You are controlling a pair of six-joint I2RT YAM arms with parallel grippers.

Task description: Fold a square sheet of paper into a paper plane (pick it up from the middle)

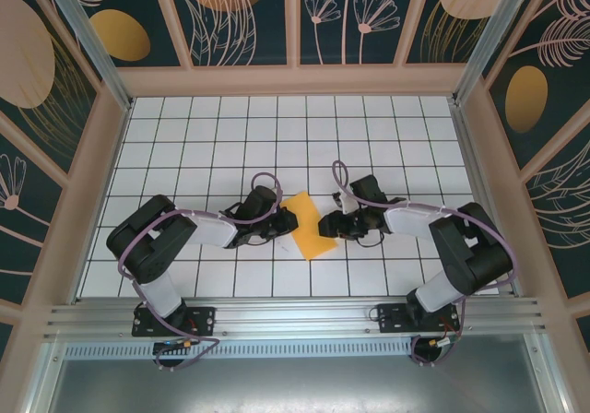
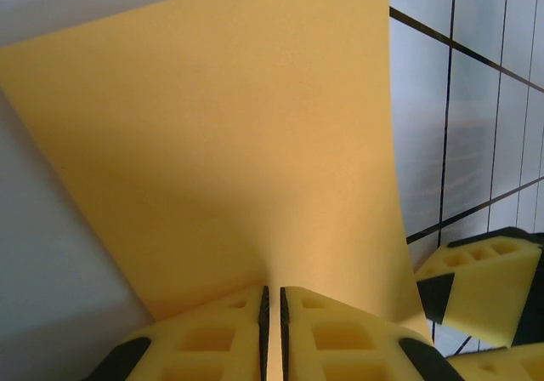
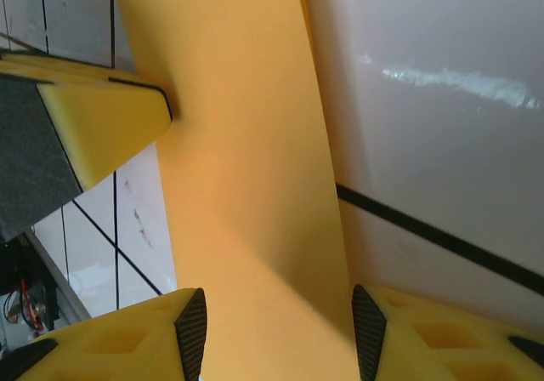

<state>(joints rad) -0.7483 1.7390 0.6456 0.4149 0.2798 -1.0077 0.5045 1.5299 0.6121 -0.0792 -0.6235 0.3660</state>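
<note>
Two arms at work, both reaching in to the middle of the white tiled table (image 1: 184, 136). Between them the square sheet of paper (image 1: 312, 230), plain orange-yellow, sitting askew to the grid lines and nearer the front of the table than the back. Left gripper (image 1: 282, 223) on the sheet's left side, right gripper (image 1: 329, 225) on its right side, the two close together with little more than the paper between them. From the left wrist: left gripper (image 2: 272, 303) slightly open over the sheet (image 2: 229, 143), dark pads just apart with the paper showing through the narrow gap between, paper fanning up and away from the jaws in a gentle curve. Low at the right of that view, a yellow finger (image 2: 480, 287) of the other arm, just beside the paper's edge. From the right wrist: right gripper (image 3: 274, 334) with jaws about halfway apart, the sheet (image 3: 246, 168) running as a long band through the gap between the dark pads. Hard to say whether those pads touch the paper's edges or merely flank them; no firm hold to be seen. At upper left there, a yellow finger (image 3: 102, 122) of the left arm, its tip against the sheet.
</note>
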